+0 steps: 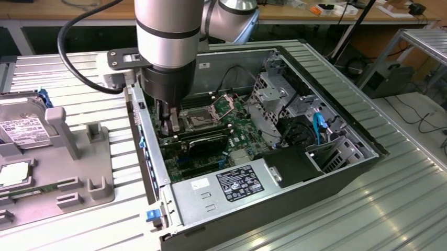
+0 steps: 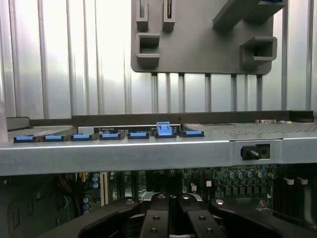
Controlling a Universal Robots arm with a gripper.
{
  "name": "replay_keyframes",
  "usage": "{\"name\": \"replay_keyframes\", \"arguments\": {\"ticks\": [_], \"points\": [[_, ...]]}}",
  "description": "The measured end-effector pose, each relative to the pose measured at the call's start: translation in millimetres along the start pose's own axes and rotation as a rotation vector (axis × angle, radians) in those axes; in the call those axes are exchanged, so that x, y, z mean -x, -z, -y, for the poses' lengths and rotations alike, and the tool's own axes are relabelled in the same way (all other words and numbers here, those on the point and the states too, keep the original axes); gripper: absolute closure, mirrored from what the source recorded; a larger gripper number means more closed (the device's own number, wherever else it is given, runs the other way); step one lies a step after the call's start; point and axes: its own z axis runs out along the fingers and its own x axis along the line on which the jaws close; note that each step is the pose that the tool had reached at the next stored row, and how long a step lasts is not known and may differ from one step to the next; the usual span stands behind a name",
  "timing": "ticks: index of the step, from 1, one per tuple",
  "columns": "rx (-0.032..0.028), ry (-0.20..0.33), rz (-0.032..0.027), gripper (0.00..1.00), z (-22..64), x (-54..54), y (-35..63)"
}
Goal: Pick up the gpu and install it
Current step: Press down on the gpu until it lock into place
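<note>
— Jaws? 
— Closed, fingers together; the gripper [image 1: 167,124] reaches down inside the open computer case [image 1: 328,104].
— And the gpu [image 1: 204,140]? 
— Lying black-faced on the motherboard [image 1: 234,112] just beside the fingertips. 
— Anything else? 
— A hard drive [image 1: 18,128] sits in the grey tray [image 1: 63,172] outside.

Table [image 1: 391,172]: ribbed bare metal, light sheen.
Case wall [image 2: 148,153]: grey sheet metal, smooth, matt.
Fixture tray [image 2: 198,44]: grey plastic, matt.
Arm [image 1: 167,31]: brushed silver metal, satin.
Gripper [image 2: 171,218]: black, smooth, semi-gloss.
Clips [image 2: 165,130]: blue plastic.
</note>
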Motion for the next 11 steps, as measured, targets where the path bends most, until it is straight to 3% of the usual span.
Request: {"name": "replay_keyframes", "arguments": {"ticks": [3, 5, 7, 11], "points": [[0.0026, 0.000, -0.0001, 0.90, -3.5, 0.0, 0.0], [0.0092, -0.001, -0.0003, 0.90, -4.3, -0.1, 0.1], [0.0097, -0.001, -0.0002, 0.90, -5.3, -0.1, 0.0], [0.0164, -0.001, -0.0004, 0.90, -7.6, -0.1, 0.0]]}}
